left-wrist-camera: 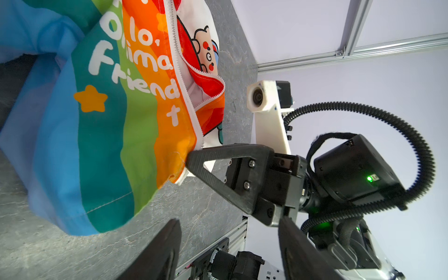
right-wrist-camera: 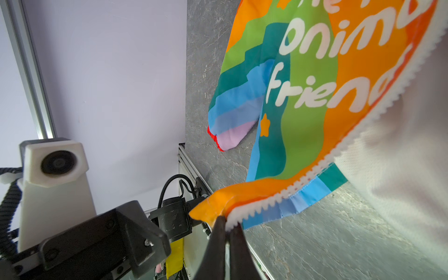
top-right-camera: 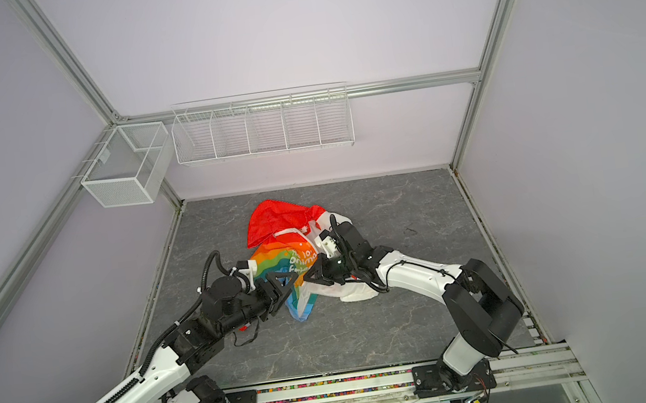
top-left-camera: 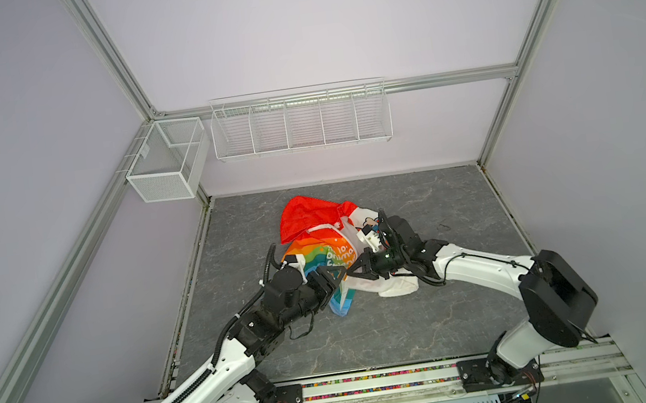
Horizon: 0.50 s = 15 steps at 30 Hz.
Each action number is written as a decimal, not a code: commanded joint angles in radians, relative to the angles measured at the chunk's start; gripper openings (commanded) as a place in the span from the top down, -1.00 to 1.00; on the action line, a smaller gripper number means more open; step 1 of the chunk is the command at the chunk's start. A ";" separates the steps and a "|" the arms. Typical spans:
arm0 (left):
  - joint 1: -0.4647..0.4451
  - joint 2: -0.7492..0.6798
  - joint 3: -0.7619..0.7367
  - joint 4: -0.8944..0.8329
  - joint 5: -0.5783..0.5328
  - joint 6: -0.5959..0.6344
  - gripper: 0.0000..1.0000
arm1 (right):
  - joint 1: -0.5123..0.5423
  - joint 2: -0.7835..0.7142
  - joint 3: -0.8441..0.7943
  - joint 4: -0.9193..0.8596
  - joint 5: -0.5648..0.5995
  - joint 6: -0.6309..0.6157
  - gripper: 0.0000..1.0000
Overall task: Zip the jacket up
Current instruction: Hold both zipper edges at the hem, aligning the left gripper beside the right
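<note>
Right wrist view: right gripper point(right-wrist-camera: 226, 225) was clamped tight on the jacket point(right-wrist-camera: 303, 109), at the hem corner where the white zipper point(right-wrist-camera: 339, 150) teeth run out. That corner was lifted off the table point(right-wrist-camera: 315, 242).

Left wrist view: left gripper point(left-wrist-camera: 229, 221) stood well apart at the jaws with nothing between them, close to the blue hem but not touching cloth. The two zipper tapes lay parted, with whitish lining point(left-wrist-camera: 206, 48) showing between them. Could not make out the slider.

Both top views: the jacket was crumpled at the centre of the grey table, with the red hood point(top-left-camera: 306, 217) toward the upper part of the frame and the striped body below it. The two grippers met at its lower edge, mid-frame.

Judged step: get the free tape's lower end into the empty gripper so the two ends can be mated.

Notes for doing it well:
- Hold the pinched corner steady and slightly taut, so the teeth hang in a straight line.
- Take the other tape right at its end, on the tape itself, not on loose lining.
- Bring both ends level before seating the pin.
- Thin cloth is likely to bunch into the teeth, so pull it flat first.
</note>
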 commanded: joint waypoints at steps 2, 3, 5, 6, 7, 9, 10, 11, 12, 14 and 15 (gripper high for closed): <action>-0.040 0.076 0.017 0.081 0.011 -0.044 -0.30 | -0.006 0.007 0.010 0.009 0.001 0.016 0.86; -0.055 0.100 0.024 0.111 0.006 -0.051 -0.30 | -0.007 0.006 0.012 0.009 0.001 0.016 0.86; -0.077 0.142 0.037 0.157 0.001 -0.061 -0.30 | -0.008 0.003 0.014 0.009 0.001 0.018 0.86; -0.088 0.161 0.042 0.179 -0.005 -0.067 -0.30 | -0.008 0.000 0.013 0.007 0.001 0.018 0.86; -0.096 0.179 0.044 0.203 -0.008 -0.073 -0.30 | -0.010 -0.004 0.014 0.007 0.002 0.017 0.87; -0.103 0.205 0.039 0.236 -0.013 -0.081 -0.29 | -0.013 -0.009 0.011 0.004 0.000 0.018 0.86; -0.105 0.210 0.031 0.247 -0.023 -0.083 -0.30 | -0.014 -0.014 0.009 0.003 -0.002 0.018 0.87; -0.105 0.212 0.022 0.258 -0.034 -0.083 -0.29 | -0.017 -0.018 0.006 0.004 -0.003 0.018 0.86; -0.107 0.214 0.004 0.278 -0.049 -0.079 -0.29 | -0.018 -0.023 0.004 0.005 -0.007 0.021 0.87; -0.106 0.212 -0.034 0.313 -0.084 -0.065 -0.30 | -0.022 -0.028 0.002 0.012 -0.018 0.024 0.87; -0.105 0.213 -0.054 0.330 -0.107 -0.059 -0.30 | -0.021 -0.031 0.002 0.013 -0.026 0.026 0.86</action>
